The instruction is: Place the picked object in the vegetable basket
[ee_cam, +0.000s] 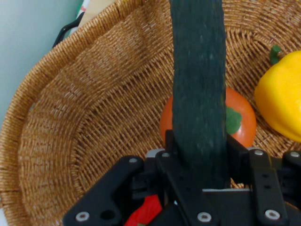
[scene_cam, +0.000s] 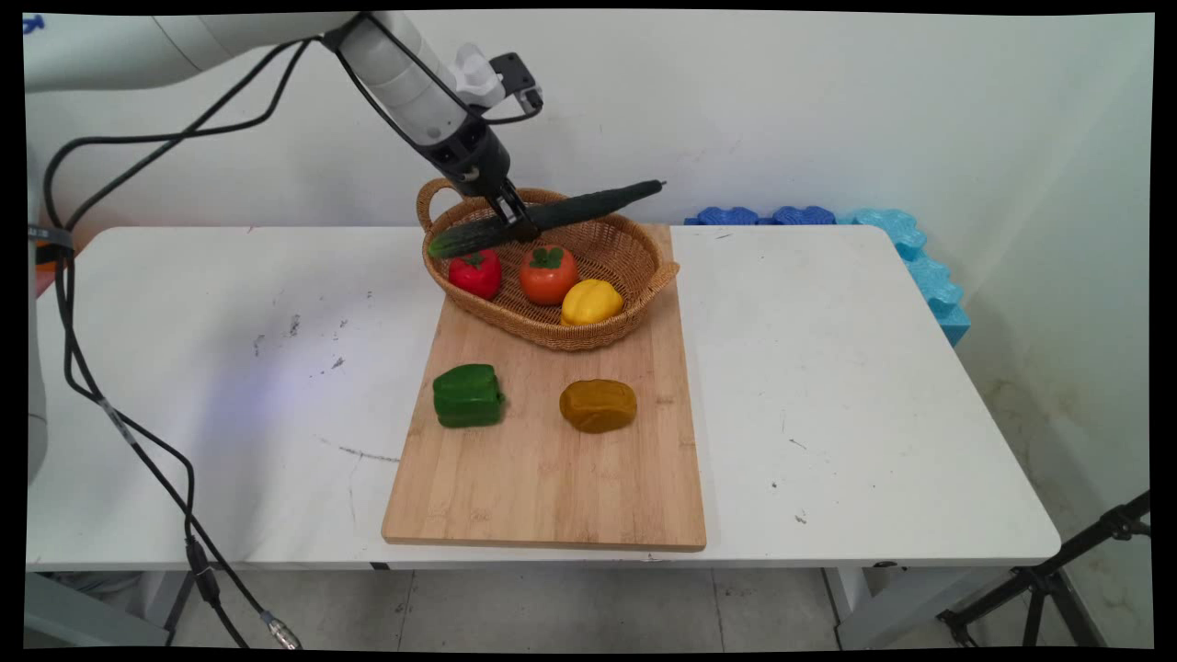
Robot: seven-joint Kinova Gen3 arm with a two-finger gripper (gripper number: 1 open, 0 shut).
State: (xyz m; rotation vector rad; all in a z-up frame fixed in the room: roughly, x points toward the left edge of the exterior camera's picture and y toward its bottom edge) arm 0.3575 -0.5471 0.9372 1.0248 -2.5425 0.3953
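Note:
My gripper (scene_cam: 511,221) is shut on a long dark green cucumber (scene_cam: 552,216), held crosswise just above the wicker basket (scene_cam: 634,267). The cucumber tilts, with its right end higher, past the basket's back rim. In the hand view the cucumber (ee_cam: 198,94) runs up from between the black fingers, over the basket's woven wall (ee_cam: 84,117). Inside the basket lie a red pepper (scene_cam: 476,272), an orange-red tomato (scene_cam: 548,273) and a yellow pepper (scene_cam: 591,302). The tomato (ee_cam: 240,120) and yellow pepper (ee_cam: 281,96) show beneath the cucumber.
The basket stands on the far end of a wooden cutting board (scene_cam: 552,469). A green pepper (scene_cam: 468,395) and a brown potato (scene_cam: 598,405) lie on the board's middle. Blue foam pieces (scene_cam: 910,248) line the table's far right edge. Black cables (scene_cam: 74,349) hang at left.

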